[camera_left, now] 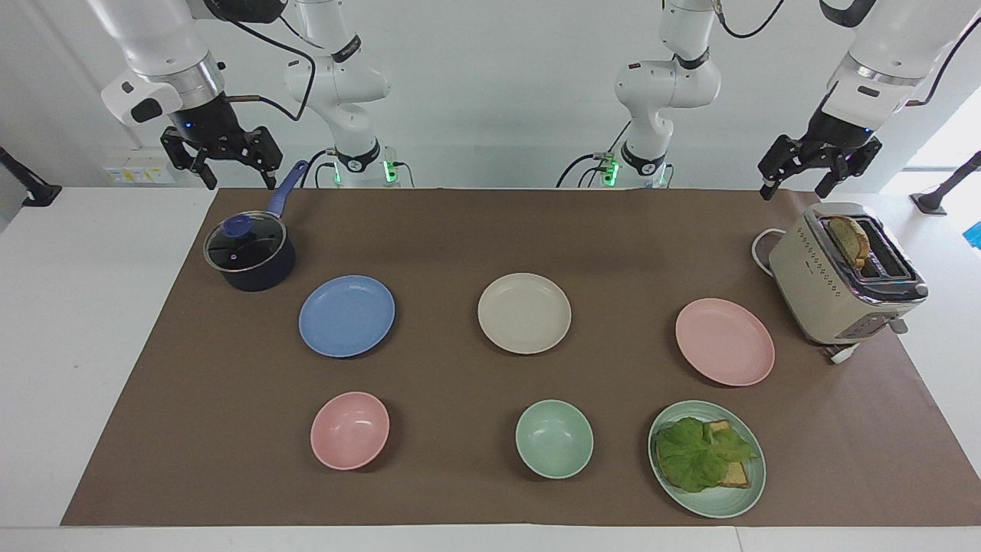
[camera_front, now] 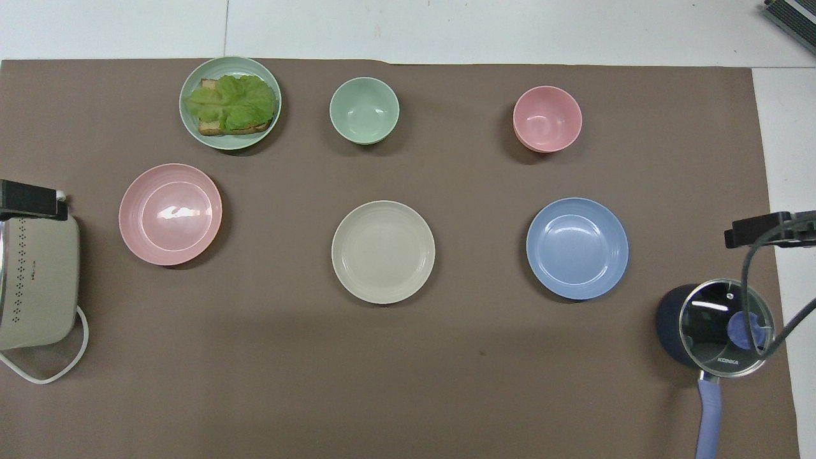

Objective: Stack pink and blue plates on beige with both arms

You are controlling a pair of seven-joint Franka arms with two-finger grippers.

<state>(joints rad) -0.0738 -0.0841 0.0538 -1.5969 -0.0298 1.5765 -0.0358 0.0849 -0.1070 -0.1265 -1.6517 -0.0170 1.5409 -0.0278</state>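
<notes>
The left gripper (camera_left: 794, 187) hangs with its fingers apart, empty, over the toaster (camera_left: 843, 276); the right gripper (camera_left: 239, 179) hangs the same way, spread and empty, over the lidded pot (camera_left: 249, 251). On the brown mat the beige plate (camera_left: 524, 313) lies between the blue plate (camera_left: 346, 316) and the pink plate (camera_left: 724, 341), each well apart and bare.
</notes>
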